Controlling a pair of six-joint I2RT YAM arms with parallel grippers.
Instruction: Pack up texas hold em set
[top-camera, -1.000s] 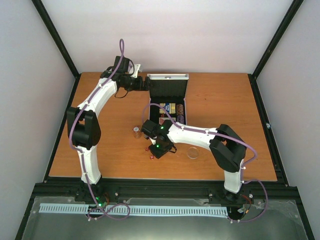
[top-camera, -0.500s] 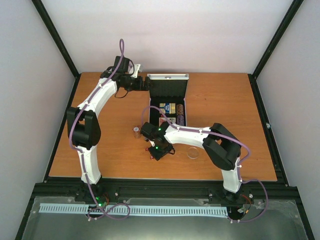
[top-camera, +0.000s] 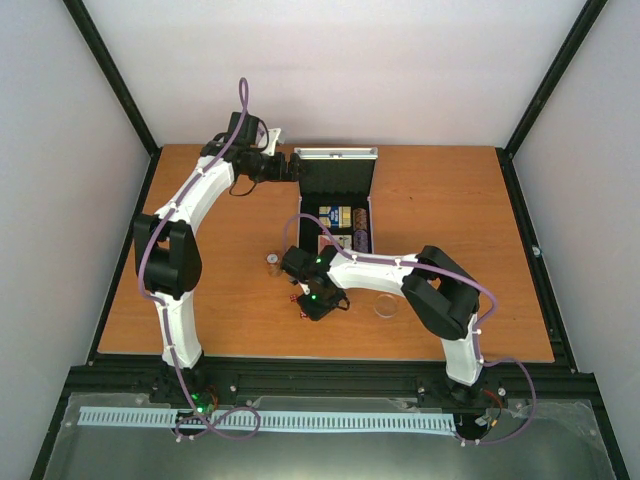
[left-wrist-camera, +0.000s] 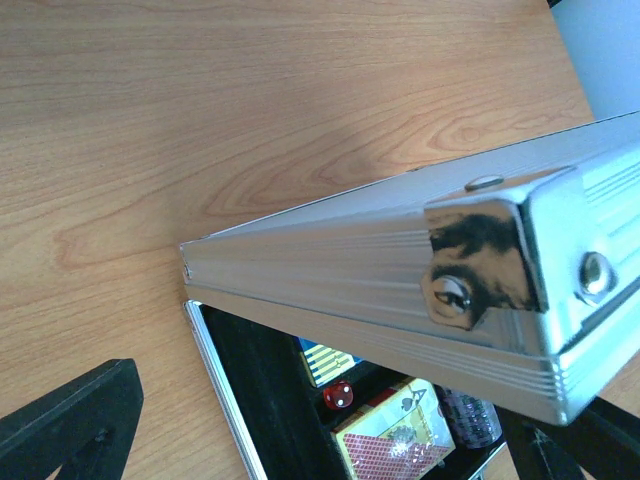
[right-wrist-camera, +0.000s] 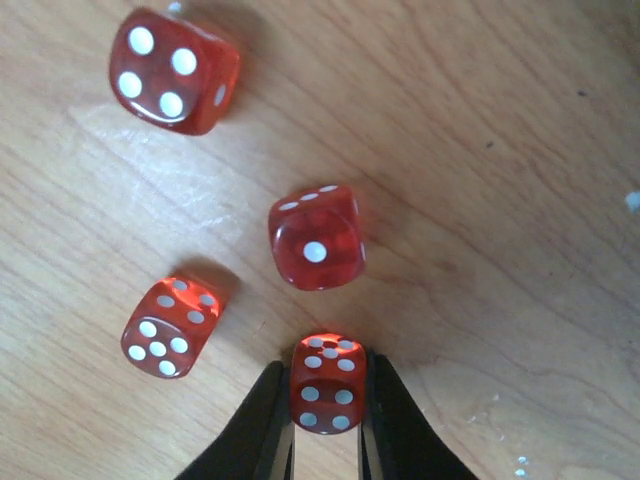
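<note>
The silver aluminium case (top-camera: 337, 152) stands open at the back of the table, its lid upright. Inside are two card decks (top-camera: 343, 215) and two chip stacks (top-camera: 361, 238). My left gripper (top-camera: 292, 168) is at the lid's left edge. In the left wrist view its fingers (left-wrist-camera: 75, 420) are spread wide below the lid (left-wrist-camera: 400, 270), and a red die (left-wrist-camera: 338, 395) lies in the case. My right gripper (right-wrist-camera: 327, 405) is shut on a red die (right-wrist-camera: 327, 375) that rests on the table. Three more red dice (right-wrist-camera: 316, 237) lie just beyond it.
A clear round disc (top-camera: 386, 306) lies on the table to the right of my right gripper (top-camera: 306, 300). A small round object (top-camera: 272, 262) stands to its left, beside the case's front left corner. The table's front edge is close in front of the dice.
My right arm has brought its gripper down a little over the dice. The left arm and the case lid have not moved.
</note>
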